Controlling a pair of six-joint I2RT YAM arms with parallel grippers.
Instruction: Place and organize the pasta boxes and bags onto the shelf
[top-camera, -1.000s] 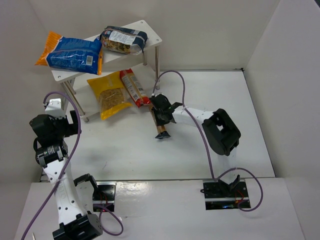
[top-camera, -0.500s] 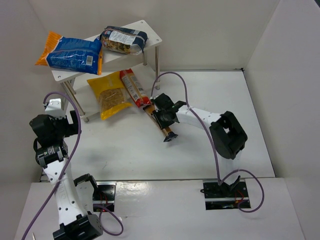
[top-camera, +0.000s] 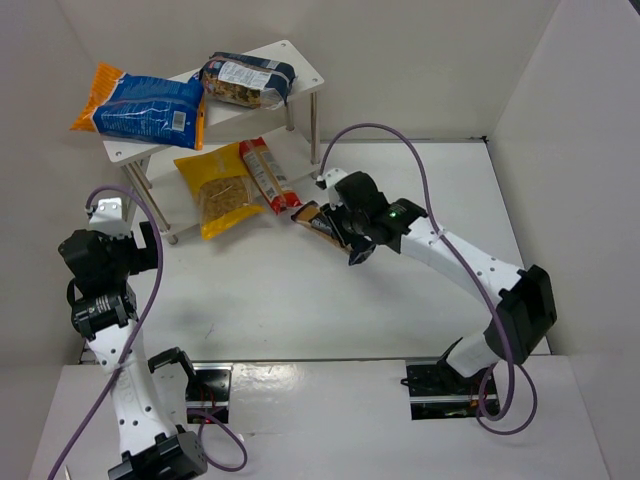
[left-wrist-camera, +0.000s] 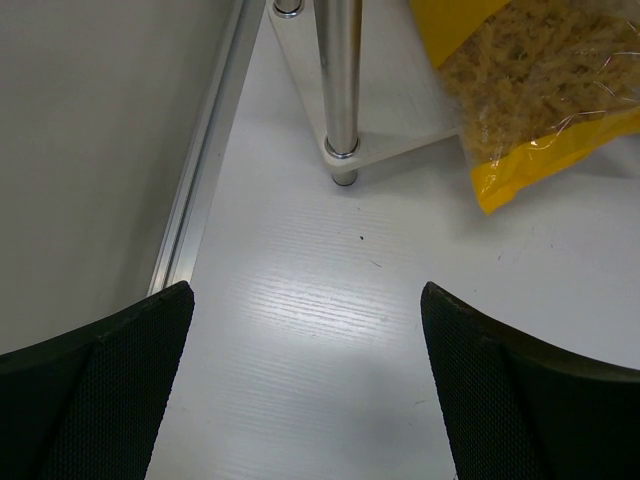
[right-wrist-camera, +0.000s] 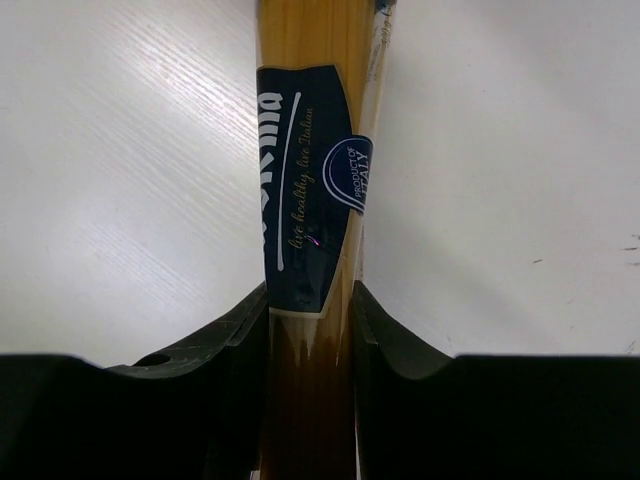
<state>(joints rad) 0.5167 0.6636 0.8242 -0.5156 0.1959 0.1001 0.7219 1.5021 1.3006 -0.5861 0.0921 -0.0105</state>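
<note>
My left jaws gape empty over the white bench (left-wrist-camera: 300, 330); my right jaws clench the long golden spaghetti packet (right-wrist-camera: 305, 180), dark blue label reading "live healthy, live Italian", "PRODUCT OF ITALY", just before the white two-tier shelf (top-camera: 300, 62)

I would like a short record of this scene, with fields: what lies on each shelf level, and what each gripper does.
shelf top board: blue-and-orange bag, dark-blue-and-clear bag
lower board: yellow bag, red packet, side by side
right gripper: closed on spaghetti packet, over the table, beside the shelf
left gripper: open, empty, near a shelf leg
</note>
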